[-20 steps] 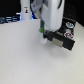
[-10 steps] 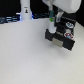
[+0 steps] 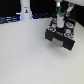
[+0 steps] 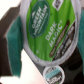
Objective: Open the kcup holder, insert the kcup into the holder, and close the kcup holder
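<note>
End effector [image 3: 60, 23] now sits directly over the kcup holder [image 3: 62, 36], at the far right of the exterior view's right half of the white table [image 3: 25, 55]. A second ago it stood slightly more toward the exterior view's left of the black box; over the last half second it has settled in above the box's top. Holder itself has not shifted.

Wrist view: the kcup [image 4: 47, 32] fills the picture, green lid with lettering facing the camera, teal fingers [image 4: 12, 42] flanking it on either side. End effector is clamped on the cup, which hangs just above the holder (contact with the box cannot be judged from either view).

Reading: the carry looks finished and this is the insertion step. Whether the holder's slot is open beneath the cup is hidden by the cup and arm. Closing the holder is not yet done.
</note>
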Motion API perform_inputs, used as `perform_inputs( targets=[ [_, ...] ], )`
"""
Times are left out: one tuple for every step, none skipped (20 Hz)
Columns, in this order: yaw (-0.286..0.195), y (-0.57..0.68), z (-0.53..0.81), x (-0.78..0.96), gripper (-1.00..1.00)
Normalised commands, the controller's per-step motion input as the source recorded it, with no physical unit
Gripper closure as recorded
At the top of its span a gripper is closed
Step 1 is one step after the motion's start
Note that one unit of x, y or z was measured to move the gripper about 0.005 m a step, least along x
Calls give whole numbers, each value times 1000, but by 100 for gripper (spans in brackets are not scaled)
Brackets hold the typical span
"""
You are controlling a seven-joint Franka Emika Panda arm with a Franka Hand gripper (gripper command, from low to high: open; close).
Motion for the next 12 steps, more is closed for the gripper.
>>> perform_inputs(
  targets=[
    [81,544,-19,-184,100],
    [85,539,-23,-169,100],
    [84,535,-27,-166,100],
    [94,498,-36,-229,100],
    [104,469,-56,-209,100],
    [109,448,-60,-140,100],
    [119,418,-80,-164,100],
    [126,392,-102,-176,100],
    [123,379,-107,-150,100],
    [126,373,-107,-150,100],
    [130,345,-120,-166,100],
    [127,318,-132,-151,100]
  ],
)
